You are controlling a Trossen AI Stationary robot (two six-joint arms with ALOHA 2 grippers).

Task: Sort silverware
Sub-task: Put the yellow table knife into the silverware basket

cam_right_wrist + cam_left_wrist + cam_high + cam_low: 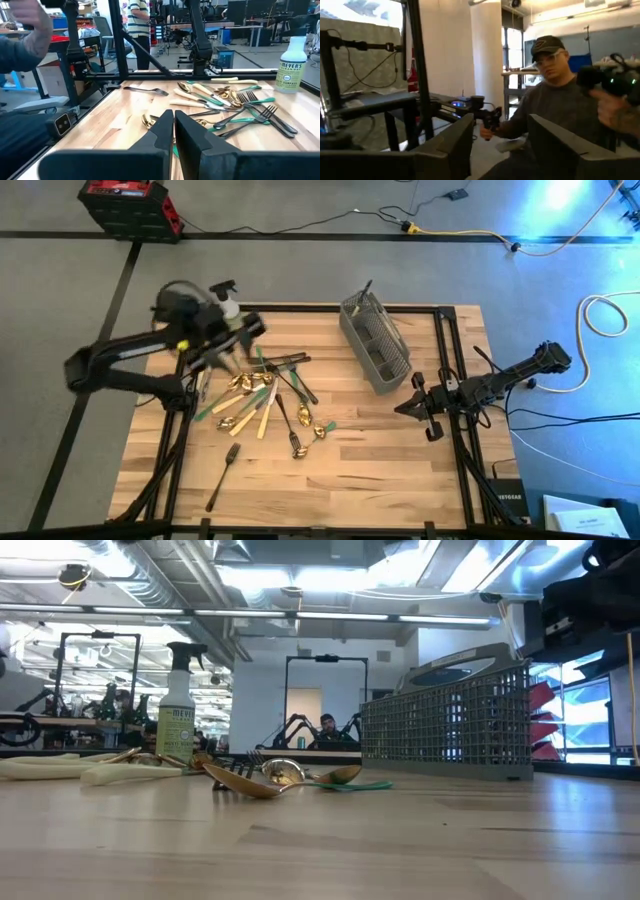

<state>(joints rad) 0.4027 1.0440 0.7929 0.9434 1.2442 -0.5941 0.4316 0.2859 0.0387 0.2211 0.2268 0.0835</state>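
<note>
Lone fork [223, 475] near front edge, left tool [232, 340] apart over silverware [262, 395], right tool [408, 406] together.

Grey mesh caddy [375, 340], spray bottle [229, 307], apparently upright, on wooden table [380, 460].

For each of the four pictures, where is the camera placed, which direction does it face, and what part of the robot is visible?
High view: above the table, facing straight down; both arms, the silverware and the mesh caddy show.
Low view: at tabletop height, facing level across; no gripper is clear.
Left wrist view: on the raised left arm, facing the room and a person; its open fingers show.
Right wrist view: on the right arm, facing across the table; its shut fingers show.
Shared: the spray bottle in the low and right wrist views.
</note>
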